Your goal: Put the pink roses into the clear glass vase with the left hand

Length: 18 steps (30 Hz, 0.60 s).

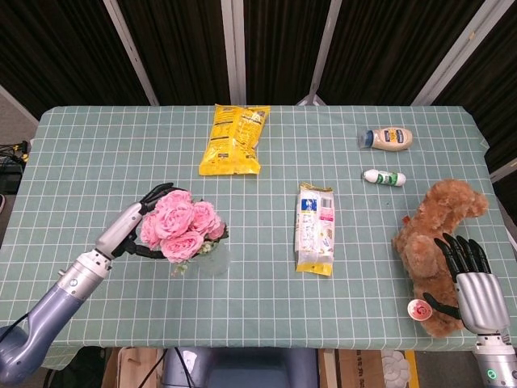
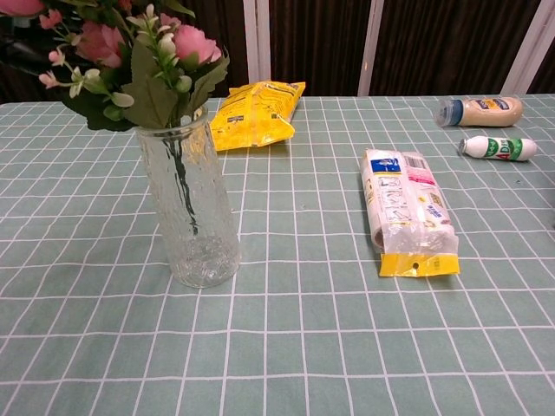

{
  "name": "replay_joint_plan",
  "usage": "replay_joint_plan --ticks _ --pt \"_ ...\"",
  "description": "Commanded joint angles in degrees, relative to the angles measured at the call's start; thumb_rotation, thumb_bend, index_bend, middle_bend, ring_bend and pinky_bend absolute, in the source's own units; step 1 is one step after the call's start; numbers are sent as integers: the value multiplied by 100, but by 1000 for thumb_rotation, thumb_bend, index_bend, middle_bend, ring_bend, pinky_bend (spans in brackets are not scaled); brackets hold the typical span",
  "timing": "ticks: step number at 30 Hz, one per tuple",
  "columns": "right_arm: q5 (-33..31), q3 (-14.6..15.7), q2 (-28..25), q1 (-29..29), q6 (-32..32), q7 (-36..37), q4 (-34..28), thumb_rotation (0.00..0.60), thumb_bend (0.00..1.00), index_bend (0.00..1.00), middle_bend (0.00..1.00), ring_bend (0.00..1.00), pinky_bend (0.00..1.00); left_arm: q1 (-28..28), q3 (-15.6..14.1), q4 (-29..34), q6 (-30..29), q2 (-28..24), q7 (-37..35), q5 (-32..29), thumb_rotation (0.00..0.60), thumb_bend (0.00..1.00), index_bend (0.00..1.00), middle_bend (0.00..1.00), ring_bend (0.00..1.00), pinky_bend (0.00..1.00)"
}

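The pink roses [image 1: 179,226] stand in the clear glass vase [image 1: 216,260] at the table's front left. In the chest view their stems run down inside the ribbed vase [image 2: 191,217], and the blooms and leaves [image 2: 186,43] rest on its rim. My left hand [image 1: 133,226] lies just left of the bouquet with its fingers spread beside the blooms and nothing in its grasp. The chest view shows only part of it. My right hand [image 1: 475,291] sits at the front right with fingers extended against a brown teddy bear [image 1: 440,226], holding nothing.
A yellow chip bag [image 1: 233,139] lies behind the vase. A white and yellow snack packet [image 1: 315,228] is at mid-table. A mayonnaise bottle [image 1: 388,138] and a small white and green bottle [image 1: 384,177] lie at the back right. A small red and white tag is on the bear.
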<state>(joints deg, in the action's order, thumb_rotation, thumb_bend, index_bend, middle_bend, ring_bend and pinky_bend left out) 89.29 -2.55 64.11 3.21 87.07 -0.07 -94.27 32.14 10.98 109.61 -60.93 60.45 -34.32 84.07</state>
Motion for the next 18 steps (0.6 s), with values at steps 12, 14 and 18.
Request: replay_joint_plan --ticks 12,14,18 --pt "26 9 -27 -19 30 32 -22 600 169 124 90 10 0 -1851 -1298 1129 -1753 -975 5405 -496 600 244 278 141 0 51" --pt "36 20 -30 -18 19 34 -24 600 170 124 90 10 0 -2070 -1337 959 -2106 -778 5444 -354 600 244 276 141 0 50" --pt "48 24 -27 -13 15 30 -22 600 169 124 90 11 0 -2395 -1402 285 -2701 -319 5077 300 600 244 275 141 0 50"
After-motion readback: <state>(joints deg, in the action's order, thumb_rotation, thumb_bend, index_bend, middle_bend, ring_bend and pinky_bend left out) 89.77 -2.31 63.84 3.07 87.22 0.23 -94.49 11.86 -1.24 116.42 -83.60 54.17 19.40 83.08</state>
